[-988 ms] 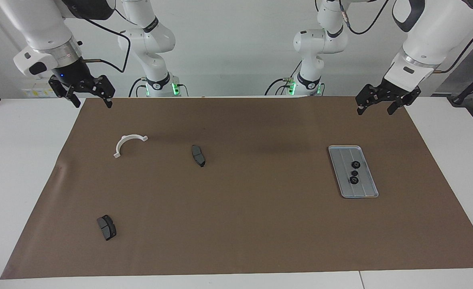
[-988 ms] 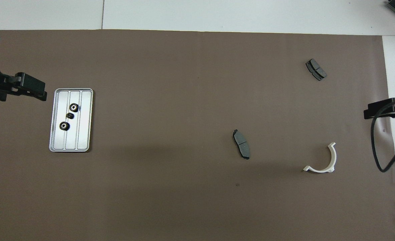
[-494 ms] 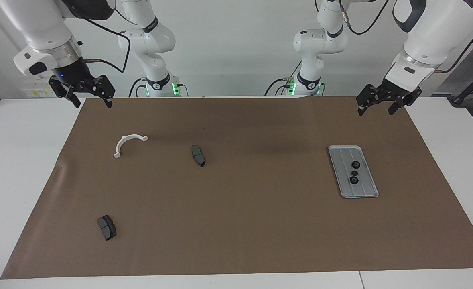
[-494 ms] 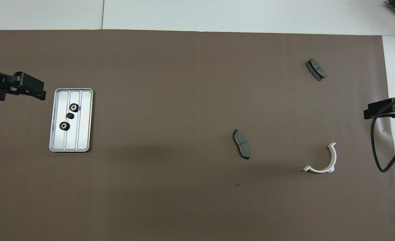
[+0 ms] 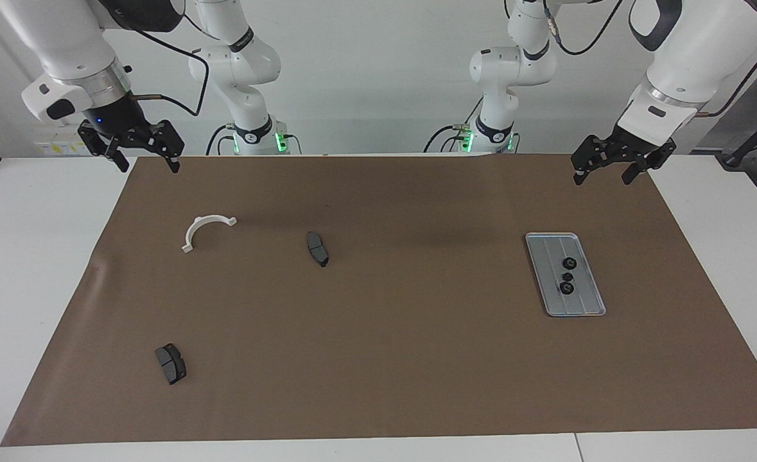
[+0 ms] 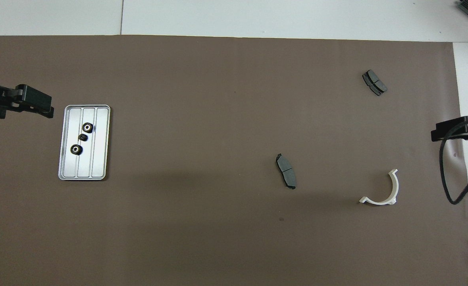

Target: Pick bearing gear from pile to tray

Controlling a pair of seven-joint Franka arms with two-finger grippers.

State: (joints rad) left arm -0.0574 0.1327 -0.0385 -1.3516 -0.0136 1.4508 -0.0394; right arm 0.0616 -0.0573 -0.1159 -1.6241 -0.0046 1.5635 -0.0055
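Observation:
The silver grooved tray lies on the brown mat toward the left arm's end. Three small black bearing gears sit in a row along its middle groove. The pile's loose parts lie toward the right arm's end: a white half-ring bracket and two dark pads. My left gripper hangs open and empty over the mat's left side, apart from the tray. My right gripper waits open and empty over the mat's right side.
The brown mat covers most of the white table. A black cable loops down from the right arm beside the bracket. The arm bases stand at the table's back edge.
My left gripper has barely moved near the mat's edge. The right arm, the tray and the loose parts have not moved.

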